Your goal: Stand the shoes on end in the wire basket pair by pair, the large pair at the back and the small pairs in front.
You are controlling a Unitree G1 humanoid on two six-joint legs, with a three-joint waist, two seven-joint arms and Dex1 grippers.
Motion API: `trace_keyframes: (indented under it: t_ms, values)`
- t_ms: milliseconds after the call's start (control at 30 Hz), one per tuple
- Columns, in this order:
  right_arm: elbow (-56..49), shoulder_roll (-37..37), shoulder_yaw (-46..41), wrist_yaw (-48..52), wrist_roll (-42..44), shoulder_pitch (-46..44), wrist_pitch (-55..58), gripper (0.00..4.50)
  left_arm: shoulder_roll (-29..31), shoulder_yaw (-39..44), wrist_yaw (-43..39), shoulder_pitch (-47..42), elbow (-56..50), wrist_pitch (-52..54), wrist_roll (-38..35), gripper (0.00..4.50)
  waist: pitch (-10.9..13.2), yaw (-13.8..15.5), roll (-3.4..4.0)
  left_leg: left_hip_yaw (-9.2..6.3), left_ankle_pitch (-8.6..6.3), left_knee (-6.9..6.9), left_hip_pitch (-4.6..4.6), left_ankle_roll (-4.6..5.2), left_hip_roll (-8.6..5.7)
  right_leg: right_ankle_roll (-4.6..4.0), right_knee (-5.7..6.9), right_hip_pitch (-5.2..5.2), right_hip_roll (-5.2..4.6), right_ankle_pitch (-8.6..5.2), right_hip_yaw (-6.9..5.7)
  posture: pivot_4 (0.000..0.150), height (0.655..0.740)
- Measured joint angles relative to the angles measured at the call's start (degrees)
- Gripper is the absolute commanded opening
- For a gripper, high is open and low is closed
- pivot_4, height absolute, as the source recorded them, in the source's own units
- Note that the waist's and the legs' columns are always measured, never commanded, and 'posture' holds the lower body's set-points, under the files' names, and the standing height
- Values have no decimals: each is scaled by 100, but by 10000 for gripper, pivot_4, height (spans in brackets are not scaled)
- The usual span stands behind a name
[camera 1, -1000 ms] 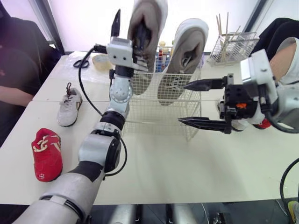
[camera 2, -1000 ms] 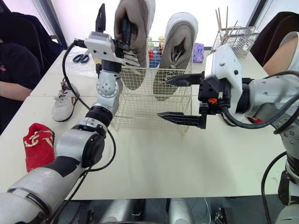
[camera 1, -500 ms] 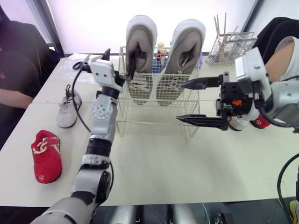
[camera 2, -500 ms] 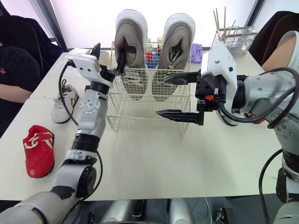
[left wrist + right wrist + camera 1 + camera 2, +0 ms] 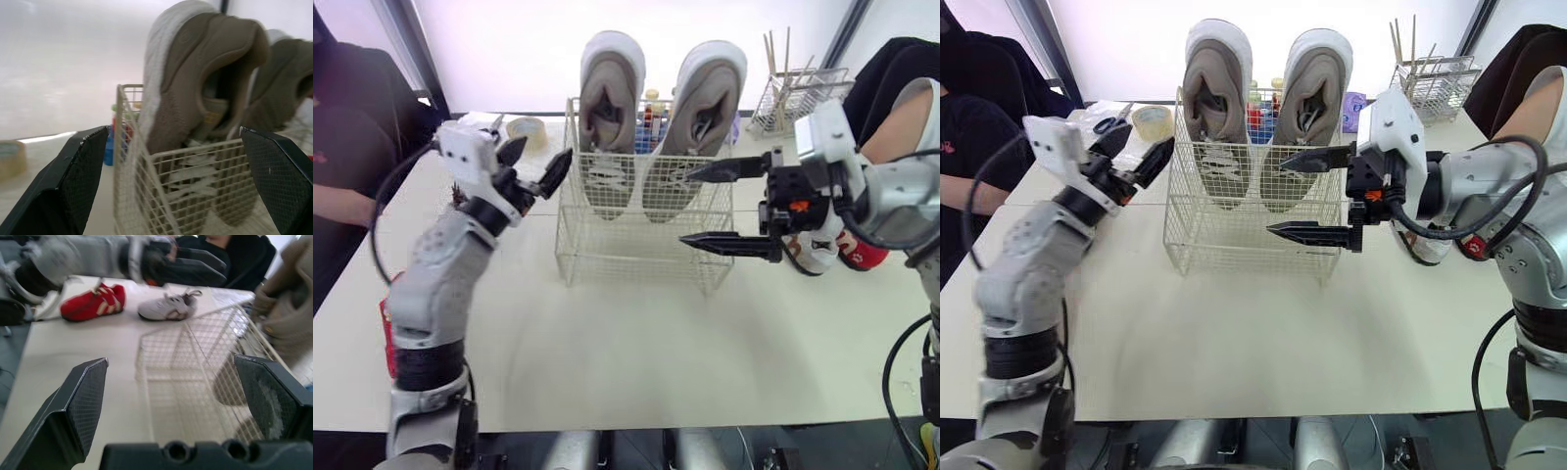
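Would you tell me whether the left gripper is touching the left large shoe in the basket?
Apart. The left eye view shows the left gripper open outside the wire basket, with a gap before the left large shoe.

Large beige pair (image 5: 1217,108) stands toe-down at the back of the white wire basket (image 5: 1244,245); red shoe (image 5: 95,301) and white shoe (image 5: 166,308) lie outside.

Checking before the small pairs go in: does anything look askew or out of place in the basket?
Nothing stands out. The two large shoes stand on end, side by side, at the back of the wire basket. The left gripper and right gripper flank it, open.
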Motion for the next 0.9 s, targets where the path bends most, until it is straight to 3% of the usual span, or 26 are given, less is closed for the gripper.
trace_keyframes:
  t_ms: [133,267,367,633,900]
  values:
    - [351,-358,-496,-560,-441,245,100,45000,1126,498,-730,13,-198,1088,-1628,44483,2,-9,0,0,-1,-5,2,-1,0,-17,-4,-4,0,-9,1,1500,7400]
    - [731,-622,-841,-1306,-1036,781,486,45000,1720,669,-1274,44,-241,1558,-2516,44483,2,-6,1,1,0,-7,6,-2,0,-22,-12,3,-1,-12,2,1500,7400]
    - [776,-591,-1068,-1951,-1385,1363,929,45000,1838,565,-1596,106,-237,1585,-2614,44483,2,-1,1,1,1,-12,3,-3,0,-26,-13,3,-1,-15,4,1500,7400]
    - [657,335,-1498,-2988,-1796,2673,1318,45000,1872,223,-1929,127,-140,1494,-2466,44483,3,-11,3,5,5,-30,6,-5,1,-32,-15,-1,0,-18,10,1500,7400]
    - [1008,788,-1491,-3278,-2231,2941,783,45000,1871,155,-2028,178,-144,1306,-2252,44483,6,-13,8,6,8,-36,8,-5,1,-32,-24,1,0,-17,10,1500,7400]
